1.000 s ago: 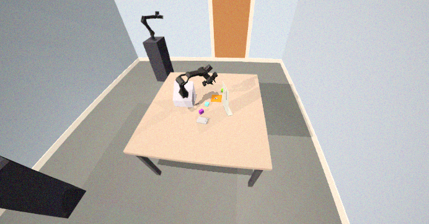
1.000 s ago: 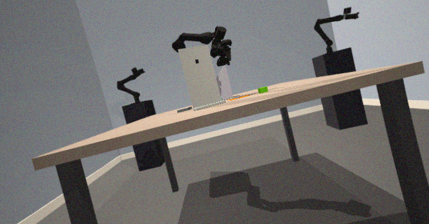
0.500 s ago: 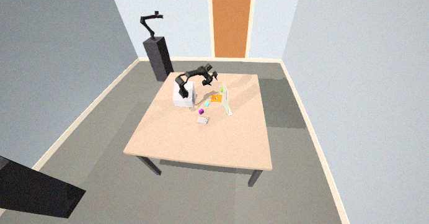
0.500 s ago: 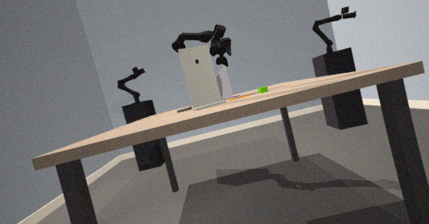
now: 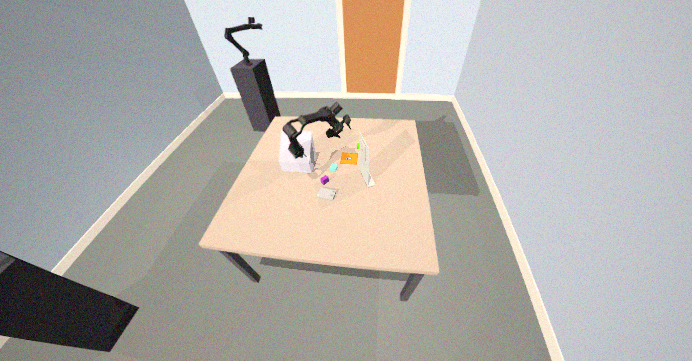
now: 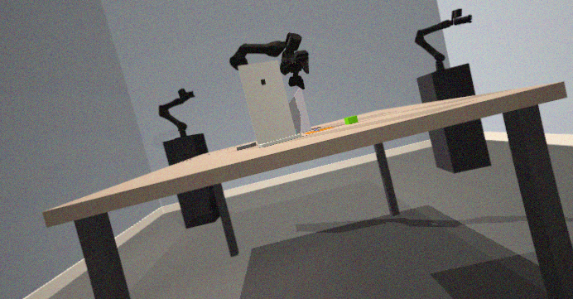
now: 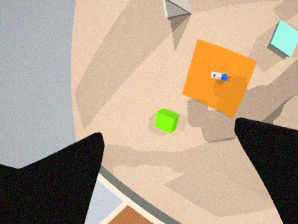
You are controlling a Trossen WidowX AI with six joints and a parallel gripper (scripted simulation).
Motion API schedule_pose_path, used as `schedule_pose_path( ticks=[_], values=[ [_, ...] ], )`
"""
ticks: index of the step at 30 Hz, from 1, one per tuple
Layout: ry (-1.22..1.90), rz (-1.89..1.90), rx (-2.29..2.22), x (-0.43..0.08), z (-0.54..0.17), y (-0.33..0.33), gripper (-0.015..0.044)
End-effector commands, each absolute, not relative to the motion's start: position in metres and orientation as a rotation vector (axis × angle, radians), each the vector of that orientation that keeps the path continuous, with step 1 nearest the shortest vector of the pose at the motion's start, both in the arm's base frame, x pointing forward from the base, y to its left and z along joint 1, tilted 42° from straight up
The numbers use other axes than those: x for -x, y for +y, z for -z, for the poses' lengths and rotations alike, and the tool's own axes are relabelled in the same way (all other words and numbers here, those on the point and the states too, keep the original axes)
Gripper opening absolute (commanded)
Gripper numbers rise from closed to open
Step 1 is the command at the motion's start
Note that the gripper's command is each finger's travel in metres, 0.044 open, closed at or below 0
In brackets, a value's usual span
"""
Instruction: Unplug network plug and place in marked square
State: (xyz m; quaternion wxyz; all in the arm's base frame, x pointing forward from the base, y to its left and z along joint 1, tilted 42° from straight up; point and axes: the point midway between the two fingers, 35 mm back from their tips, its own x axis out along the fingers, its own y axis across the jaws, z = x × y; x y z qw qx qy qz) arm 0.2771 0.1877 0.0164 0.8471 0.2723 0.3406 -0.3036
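The small white and blue plug (image 5: 349,158) (image 6: 316,128) (image 7: 217,75) lies on the orange marked square (image 5: 344,161) (image 6: 328,129) (image 7: 199,57), inside its edges and away from the panel. The upright pale panel (image 5: 365,160) (image 6: 268,108) stands beside the square; its socket front cannot be made out. My gripper (image 5: 341,129) (image 6: 305,79) (image 7: 171,132) is open and empty, its fingers wide apart. It hangs well above the table, touching nothing that I can see. In the wrist view the plug and square lie beyond the fingertips.
A green cube (image 5: 358,146) (image 6: 351,120) (image 7: 166,121) lies near the square. A cyan block (image 5: 333,168) (image 7: 283,39), a purple block (image 5: 324,180) and a flat grey piece (image 5: 326,194) (image 6: 247,146) lie on the table. A large white box (image 5: 296,162) stands by the arm's base.
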Motion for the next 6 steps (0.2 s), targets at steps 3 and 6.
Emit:
schedule_pose_path(
  ticks=[3, 6],
  values=[
    [0.712, 0.642, -0.577, -0.2774, -0.0171, 0.1874, 0.044],
    [0.712, 0.642, -0.577, -0.2774, -0.0171, 0.1874, 0.044]
  ],
)
